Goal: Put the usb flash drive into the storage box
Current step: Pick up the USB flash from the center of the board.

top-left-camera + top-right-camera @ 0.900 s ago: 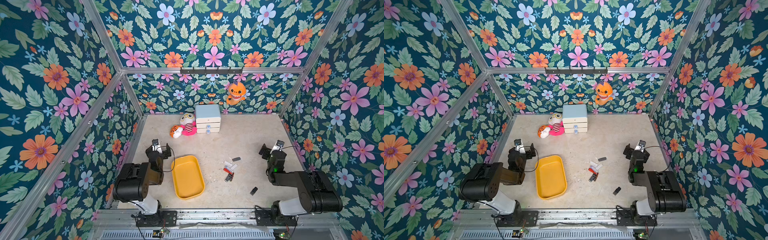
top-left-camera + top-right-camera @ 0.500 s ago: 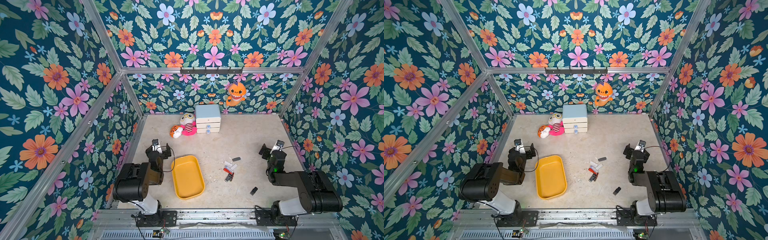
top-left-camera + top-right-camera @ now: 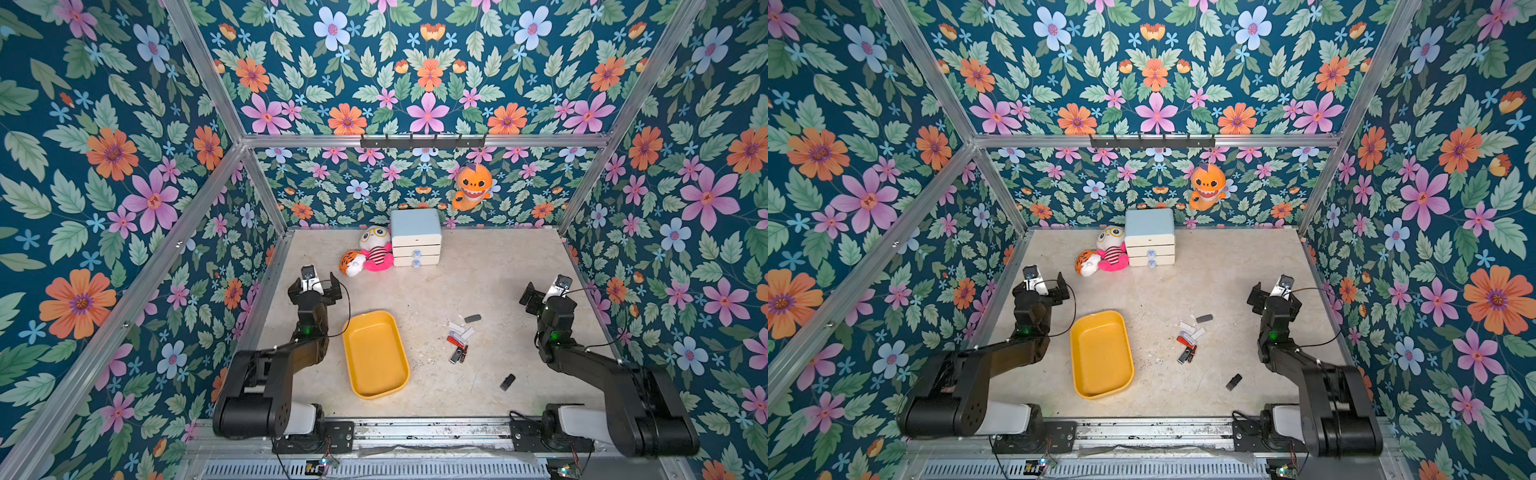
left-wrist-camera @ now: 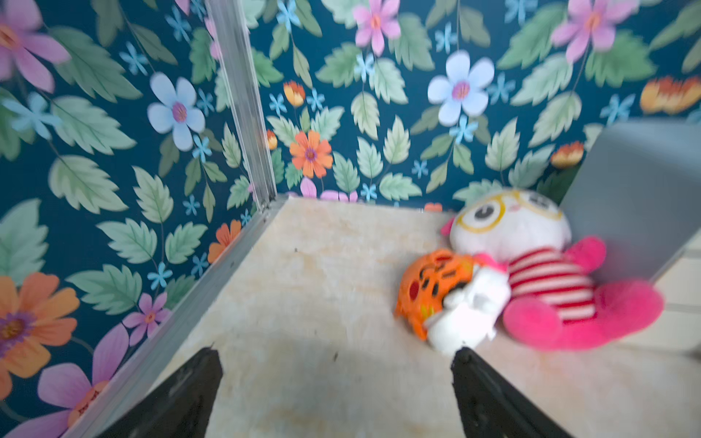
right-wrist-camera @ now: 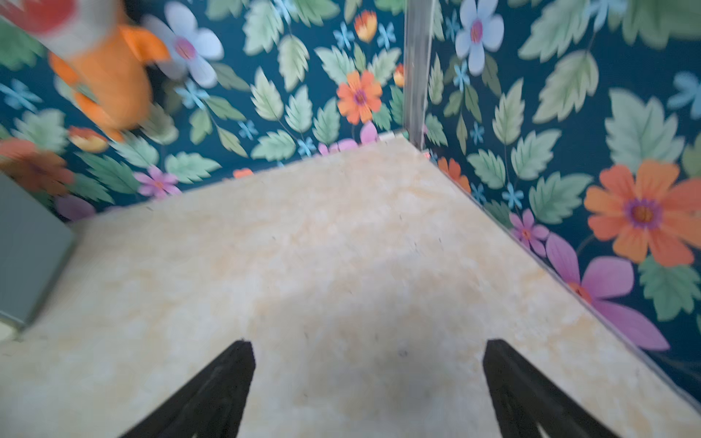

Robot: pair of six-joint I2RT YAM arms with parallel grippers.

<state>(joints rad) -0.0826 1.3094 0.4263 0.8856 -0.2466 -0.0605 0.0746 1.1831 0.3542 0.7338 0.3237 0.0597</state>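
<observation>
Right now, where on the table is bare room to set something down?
Bare: the wide stretch between the white cabinet and the right arm; the strip between the storage box and the flash drives. Crowded: the drive pile itself, and the plush toys beside the cabinet.

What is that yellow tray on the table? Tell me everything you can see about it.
It is a shallow yellow tray, shown in both top views, rectangular with rounded corners and a low rim, smooth like plastic. It is empty and lies flat on the beige table, its long side slightly slanted. Only the table touches it; the small pile of flash drives lies apart from it, toward the robot's right.
</observation>
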